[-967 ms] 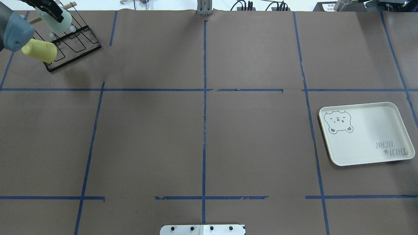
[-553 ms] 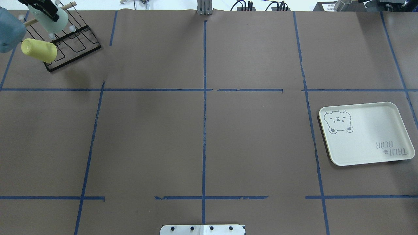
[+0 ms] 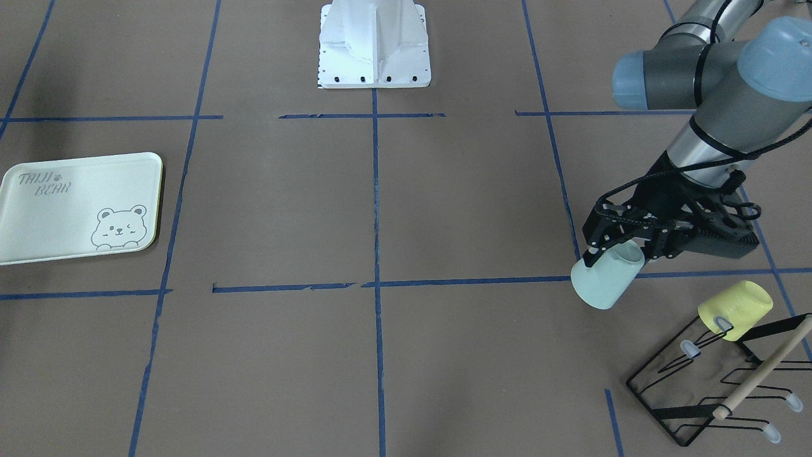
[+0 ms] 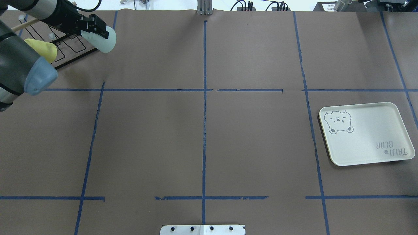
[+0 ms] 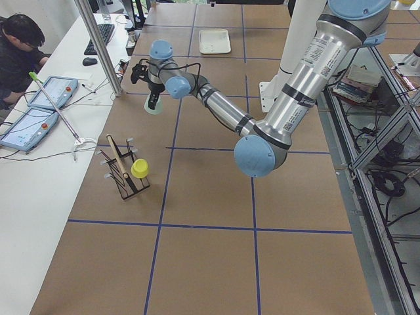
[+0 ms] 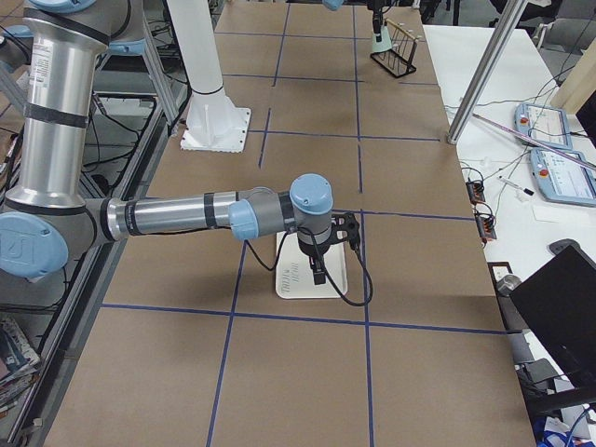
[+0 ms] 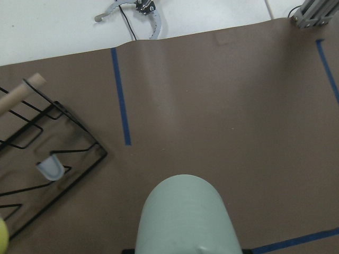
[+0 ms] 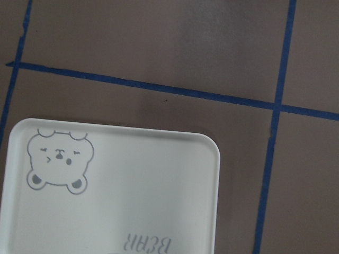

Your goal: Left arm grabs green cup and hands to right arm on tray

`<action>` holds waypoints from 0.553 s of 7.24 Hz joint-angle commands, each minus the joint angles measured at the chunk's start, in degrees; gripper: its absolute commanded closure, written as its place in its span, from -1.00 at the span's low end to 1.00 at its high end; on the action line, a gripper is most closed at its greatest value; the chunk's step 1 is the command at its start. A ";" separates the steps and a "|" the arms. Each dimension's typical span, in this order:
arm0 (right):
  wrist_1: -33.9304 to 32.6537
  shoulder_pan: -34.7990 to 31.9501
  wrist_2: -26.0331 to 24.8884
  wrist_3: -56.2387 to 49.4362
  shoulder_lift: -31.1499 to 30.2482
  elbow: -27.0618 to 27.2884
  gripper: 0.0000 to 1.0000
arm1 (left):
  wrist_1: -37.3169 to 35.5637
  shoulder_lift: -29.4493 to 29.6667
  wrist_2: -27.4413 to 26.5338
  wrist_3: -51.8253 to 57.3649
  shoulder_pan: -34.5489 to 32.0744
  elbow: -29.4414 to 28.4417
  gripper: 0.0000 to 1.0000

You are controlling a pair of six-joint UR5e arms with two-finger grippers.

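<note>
Overhead exterior: green cup (image 4: 104,39) has come off the wire rack (image 3: 685,412) in the last second. It now hangs above the table just inboard of the rack, where before it sat on a prong at the far left corner. Left tool (image 3: 615,254) is pinching the cup at its closed base, with the cup tilted and its open mouth pointing away from the wrist. Judgement: pick complete, carry toward the hand-over started.

Right tool (image 6: 319,268) hovers over the tray (image 4: 369,137), well apart from the cup; its fingers are spread.

Containers: tray carries no cup, print fully visible. Rack holds the yellow cup (image 3: 736,310) on one prong. Green cup's interior not visible.
</note>
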State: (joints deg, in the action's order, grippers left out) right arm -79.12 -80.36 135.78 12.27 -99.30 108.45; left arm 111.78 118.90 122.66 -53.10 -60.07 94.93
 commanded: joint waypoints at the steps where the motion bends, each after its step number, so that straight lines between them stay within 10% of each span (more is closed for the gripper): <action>1: 16.01 5.88 0.18 21.36 1.12 0.01 -1.00 | 9.22 -1.65 -4.33 -14.60 3.79 1.31 0.28; 4: 39.51 17.23 -0.34 55.31 5.33 0.01 -1.00 | 27.26 -6.91 -5.59 -32.08 8.81 2.81 0.28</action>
State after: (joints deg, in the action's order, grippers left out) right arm -48.02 -67.04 135.53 55.29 -95.59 108.46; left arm 130.34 114.49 117.34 -77.88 -53.00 97.40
